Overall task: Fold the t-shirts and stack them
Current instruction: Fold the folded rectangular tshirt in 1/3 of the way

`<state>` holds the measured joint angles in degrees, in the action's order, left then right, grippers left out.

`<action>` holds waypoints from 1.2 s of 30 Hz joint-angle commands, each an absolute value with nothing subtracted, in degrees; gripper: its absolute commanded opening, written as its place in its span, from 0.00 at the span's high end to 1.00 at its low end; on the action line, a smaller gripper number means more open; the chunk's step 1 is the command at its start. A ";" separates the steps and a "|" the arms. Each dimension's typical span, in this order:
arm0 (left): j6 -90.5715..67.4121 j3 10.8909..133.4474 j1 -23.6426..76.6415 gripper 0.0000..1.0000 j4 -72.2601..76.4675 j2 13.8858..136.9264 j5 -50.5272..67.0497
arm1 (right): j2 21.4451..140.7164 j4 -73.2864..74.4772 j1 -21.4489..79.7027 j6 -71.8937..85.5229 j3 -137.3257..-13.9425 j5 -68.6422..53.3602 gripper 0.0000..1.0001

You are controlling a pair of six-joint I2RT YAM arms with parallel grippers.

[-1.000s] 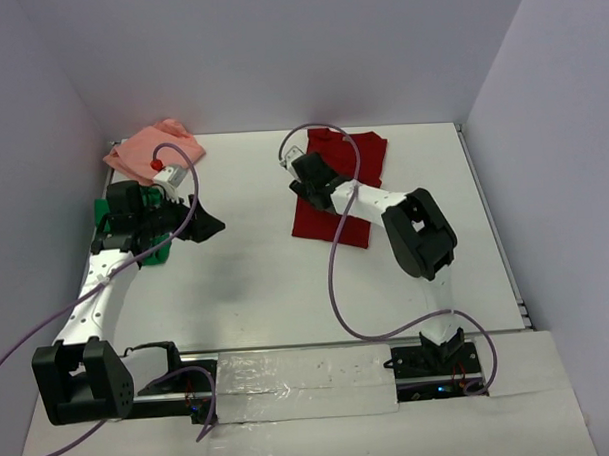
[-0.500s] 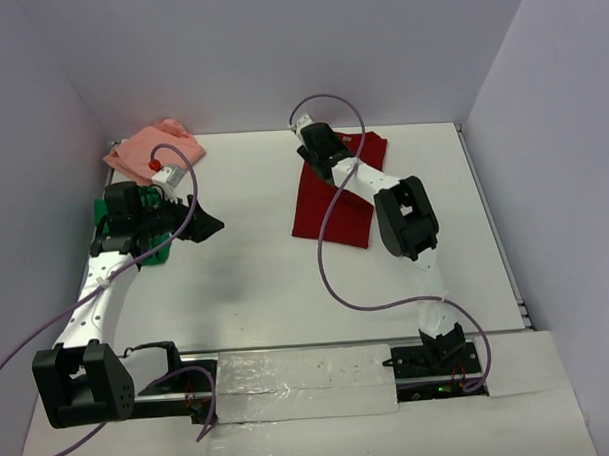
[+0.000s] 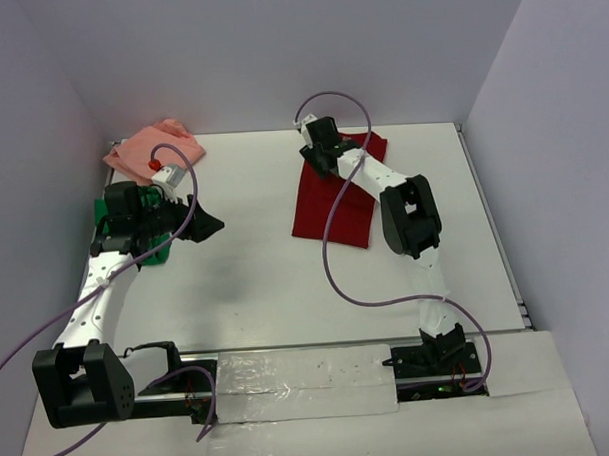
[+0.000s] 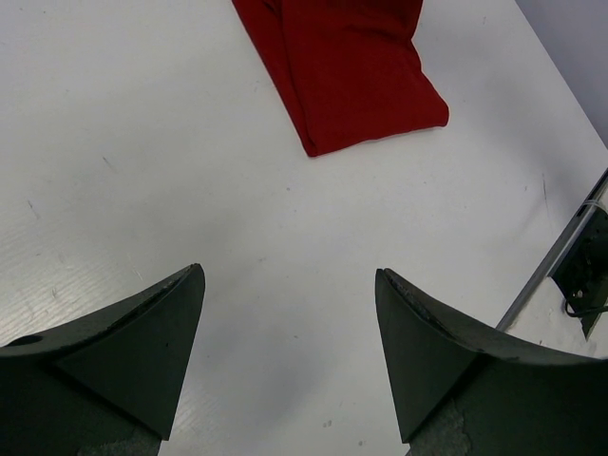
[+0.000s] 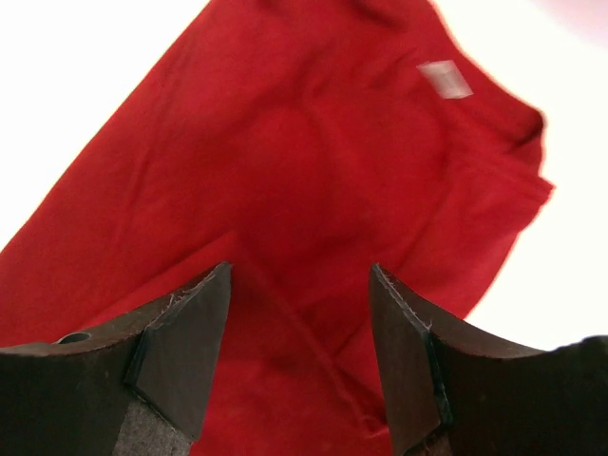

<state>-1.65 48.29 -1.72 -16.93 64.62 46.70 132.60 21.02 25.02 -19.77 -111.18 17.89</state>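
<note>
On the white table point(image 3: 256, 280) the dark red t-shirt point(image 3: 309, 208) lies far-centre, its long axis running far to near. The right gripper point(image 5: 299, 285) hovers over its collar end, jaws apart. The left gripper point(image 4: 287, 275), also open, is well apart.

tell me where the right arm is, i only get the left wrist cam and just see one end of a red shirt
observer: the right gripper hovers over the collar end of the dark red t-shirt, at the far side of the table, jaws open, no cloth gripped.
operator: any other shirts out there
observer: a bright green t-shirt lies at the left edge, mostly hidden under the left arm.
operator: and the third one
observer: a salmon pink t-shirt sits bunched in the far left corner, just beyond the green one.
</note>
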 commanded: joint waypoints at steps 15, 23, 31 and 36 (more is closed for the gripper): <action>-0.62 48.08 -2.20 0.19 -15.12 64.34 48.87 | 136.14 34.88 24.70 -14.33 -121.37 9.93 0.34; -0.62 48.16 -2.20 0.19 -15.29 64.43 48.87 | 137.29 37.88 24.35 -12.74 -122.52 9.76 0.40; -0.62 48.34 -2.20 0.19 -15.38 64.16 49.04 | 136.06 37.44 23.82 -12.30 -120.15 8.70 0.53; -0.62 48.34 -2.20 0.20 -15.47 64.25 49.04 | 135.35 36.56 23.73 -12.22 -118.48 8.00 1.00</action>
